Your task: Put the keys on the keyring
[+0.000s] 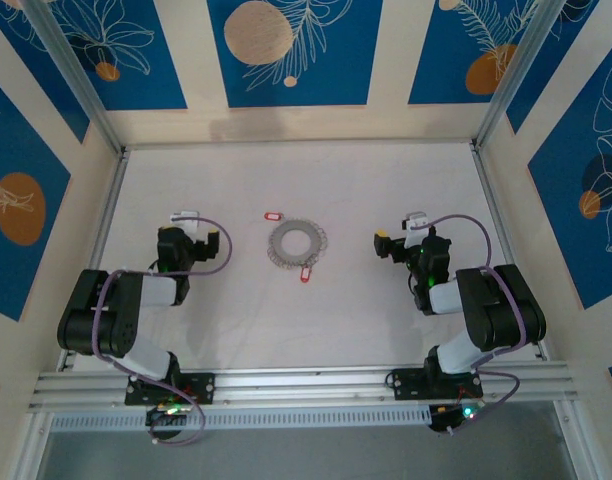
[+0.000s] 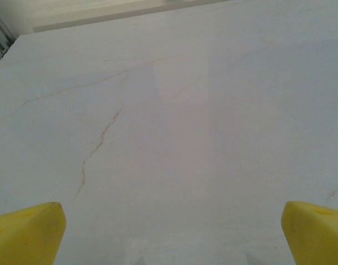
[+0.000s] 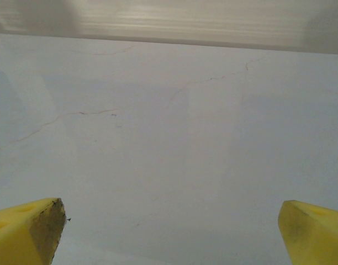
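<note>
Both crouch folded low: left gripper (image 2: 172,234), right gripper (image 3: 172,232), each spread wide.

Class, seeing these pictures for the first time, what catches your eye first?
A wide flat silvery-grey metal ring lies on the pale table, one small red-headed key beyond it, a second red-headed key at its near edge. The yellow-tipped left pincer and right pincer flank it, both open.
</note>
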